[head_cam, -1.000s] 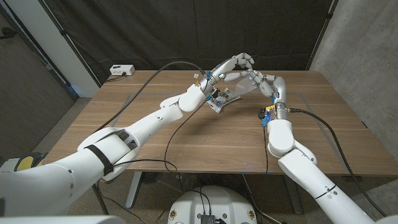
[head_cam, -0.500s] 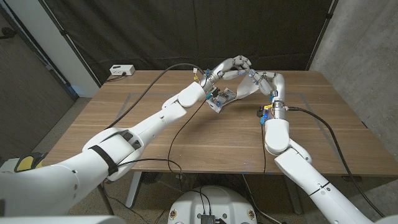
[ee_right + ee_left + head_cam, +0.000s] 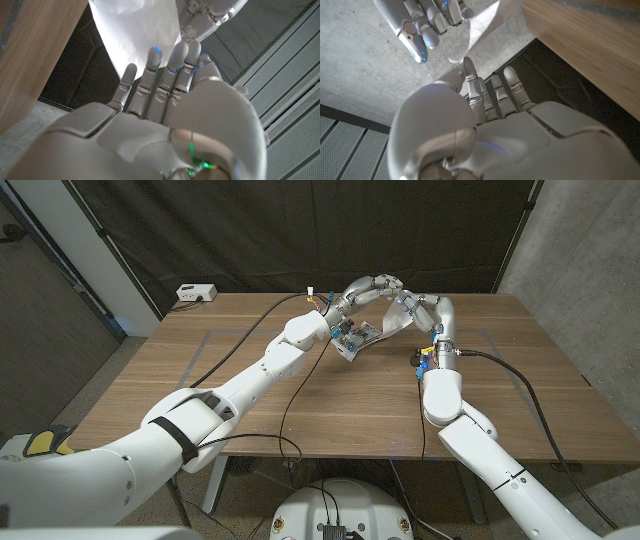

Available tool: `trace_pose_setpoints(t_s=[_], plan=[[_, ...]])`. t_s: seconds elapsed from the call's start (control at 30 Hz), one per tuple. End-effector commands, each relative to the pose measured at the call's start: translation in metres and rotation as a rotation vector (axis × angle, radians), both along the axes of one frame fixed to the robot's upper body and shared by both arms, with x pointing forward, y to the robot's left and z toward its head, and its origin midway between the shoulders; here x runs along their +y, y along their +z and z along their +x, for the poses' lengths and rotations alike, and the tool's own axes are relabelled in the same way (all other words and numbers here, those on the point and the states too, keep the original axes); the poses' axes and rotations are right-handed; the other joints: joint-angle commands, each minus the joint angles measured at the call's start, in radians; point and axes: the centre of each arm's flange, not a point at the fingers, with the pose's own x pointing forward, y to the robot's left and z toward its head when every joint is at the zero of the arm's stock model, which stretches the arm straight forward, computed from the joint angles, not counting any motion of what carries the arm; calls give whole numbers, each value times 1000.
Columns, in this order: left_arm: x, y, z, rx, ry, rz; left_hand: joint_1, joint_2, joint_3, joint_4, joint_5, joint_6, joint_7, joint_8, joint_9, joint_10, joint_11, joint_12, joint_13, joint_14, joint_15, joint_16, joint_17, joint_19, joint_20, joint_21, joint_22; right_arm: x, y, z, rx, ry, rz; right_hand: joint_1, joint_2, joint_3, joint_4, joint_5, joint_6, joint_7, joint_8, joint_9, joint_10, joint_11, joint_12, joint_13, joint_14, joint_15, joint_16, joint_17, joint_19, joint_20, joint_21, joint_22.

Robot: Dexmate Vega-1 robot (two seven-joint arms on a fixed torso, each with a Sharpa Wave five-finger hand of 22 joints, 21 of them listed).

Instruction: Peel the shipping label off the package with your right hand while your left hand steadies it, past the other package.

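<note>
Both arms reach from the near edge of the wooden table [image 3: 300, 410] to meet over its far middle; the left hand [image 3: 362, 290] and right hand [image 3: 412, 308] are raised above the tabletop, fingertips close together. Between them hangs a pale, flat package [image 3: 385, 328], tilted, its lower end near a dark printed patch by the left wrist; whether that patch is the shipping label I cannot tell. In the right wrist view the right hand [image 3: 165, 85] has its fingers extended along a white sheet [image 3: 137, 30], and the left hand [image 3: 210, 15] shows just past it; in the left wrist view the left hand [image 3: 485, 100] touches the sheet's lower corner [image 3: 480, 27]; how firmly either hand grips it cannot be told. At the far left corner sits a small white box [image 3: 194, 293].
</note>
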Motion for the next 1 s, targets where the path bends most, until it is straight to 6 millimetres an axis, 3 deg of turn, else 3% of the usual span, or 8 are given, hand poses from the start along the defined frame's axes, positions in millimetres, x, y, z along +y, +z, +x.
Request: trace_pose_setpoints(t_s=[0.03,0.37,1.0], plan=[[0,5,-9,-98,-11,-11,3,11,18,-7,4,15,-18,66,20,27,-23,-2,2,4,-73,-1,3,-7,-5,6,1,-4,3,3,117,88,14,-70,3,-6,28,5,-28,18,-12,8,-31,29,-7,-2,-22,-87,4,-11,-36,12,9,27],[2,7,-14,-219,47,23,3,10,19,-8,5,22,-17,66,10,31,-23,-2,1,4,-74,-1,4,-6,-6,6,0,-7,4,0,94,116,71,-96,-1,-9,27,2,-48,24,-22,11,-43,39,-11,-11,-29,-82,7,-28,-54,21,15,50],[2,8,-24,-368,89,52,5,7,22,-15,7,30,-18,65,-8,37,-28,-3,-3,6,-76,-2,4,-5,-7,5,-2,-5,5,-3,120,81,71,-97,-18,-3,0,-5,-46,20,-25,17,-41,24,-1,-14,-24,-86,29,-36,-39,31,23,92]])
